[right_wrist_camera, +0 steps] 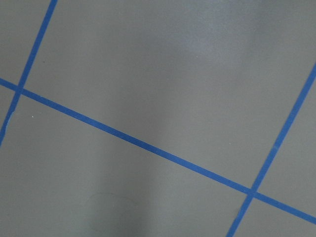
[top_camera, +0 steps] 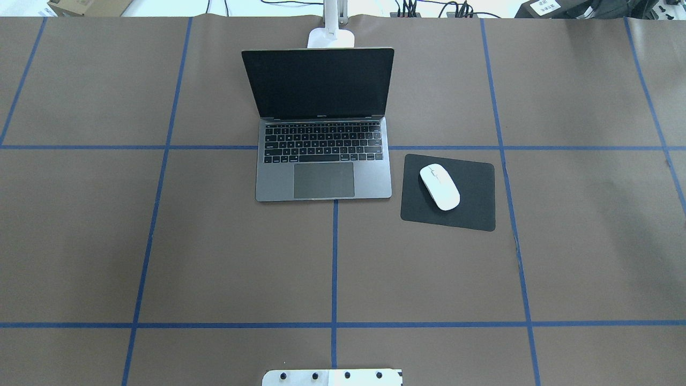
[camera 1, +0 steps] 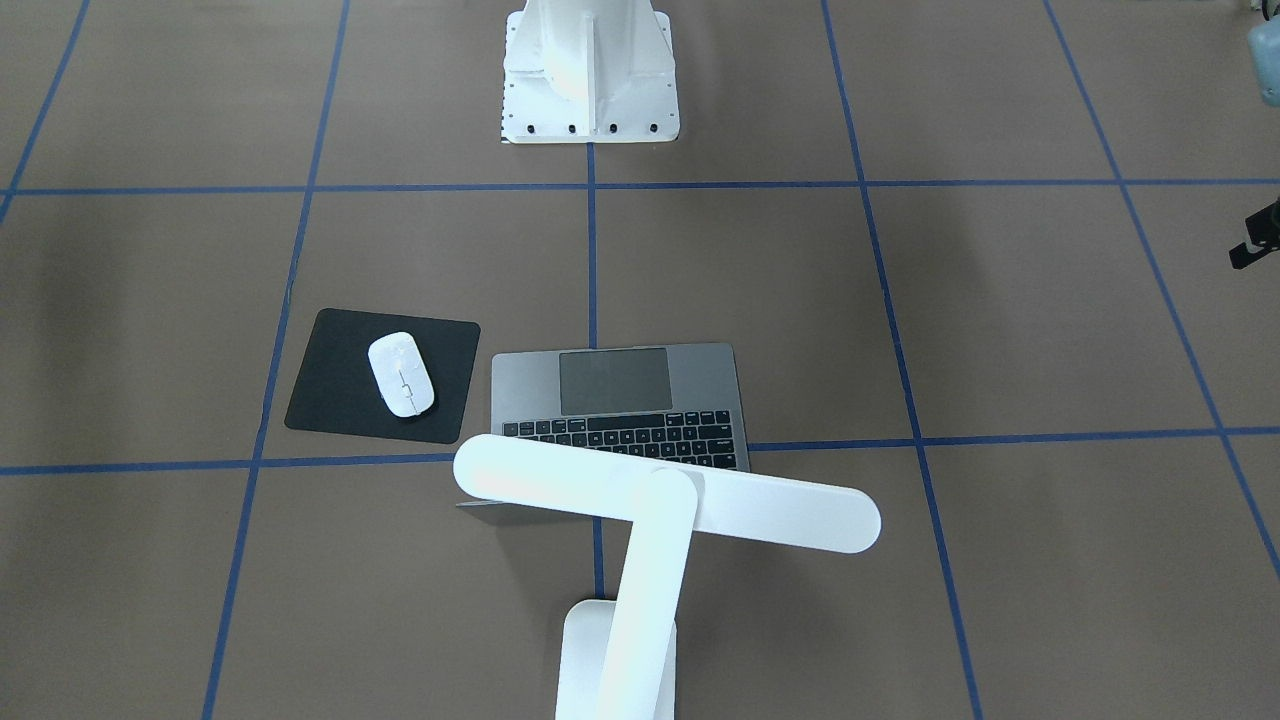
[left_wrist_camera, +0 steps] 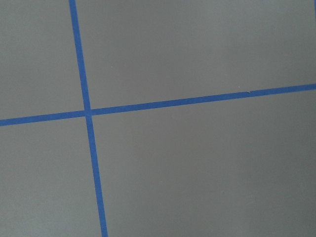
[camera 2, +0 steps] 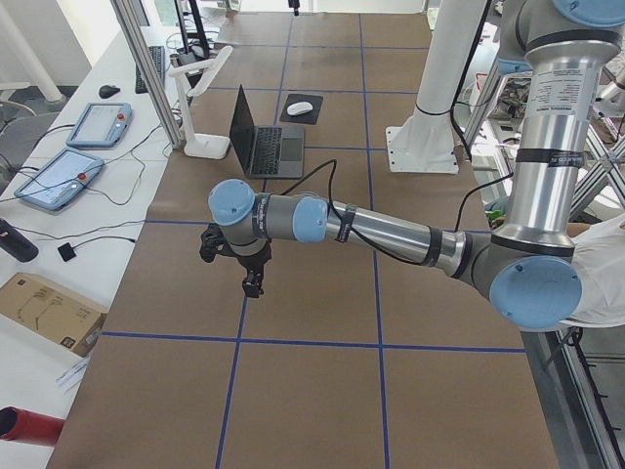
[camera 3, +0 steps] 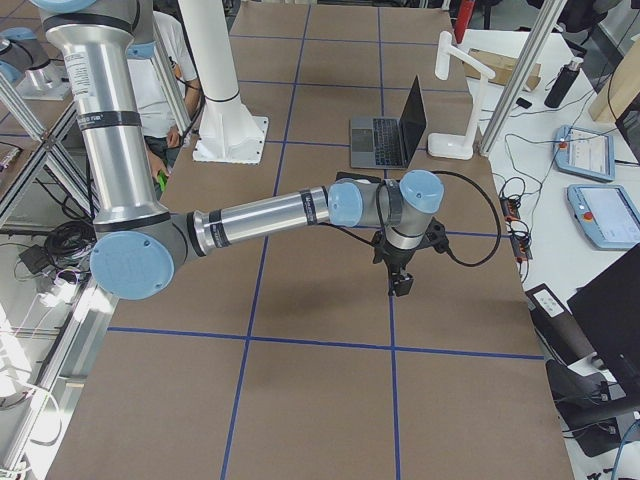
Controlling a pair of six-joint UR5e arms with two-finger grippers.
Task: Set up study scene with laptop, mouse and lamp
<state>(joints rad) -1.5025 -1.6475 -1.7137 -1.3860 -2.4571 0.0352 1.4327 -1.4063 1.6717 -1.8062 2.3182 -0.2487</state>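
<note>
You see both arms reaching low over the bench, one toward each end, well apart from the study things. The left end effector and the right end effector hang above brown paper crossed by blue tape lines. You cannot tell whether either is clenched or released. Farther out, the mouse lies on a black pad, just right of the laptop. The laptop stands open at the bench's middle, keyboard toward the robot. Farthest, the lamp has its base just behind the lid.
</note>
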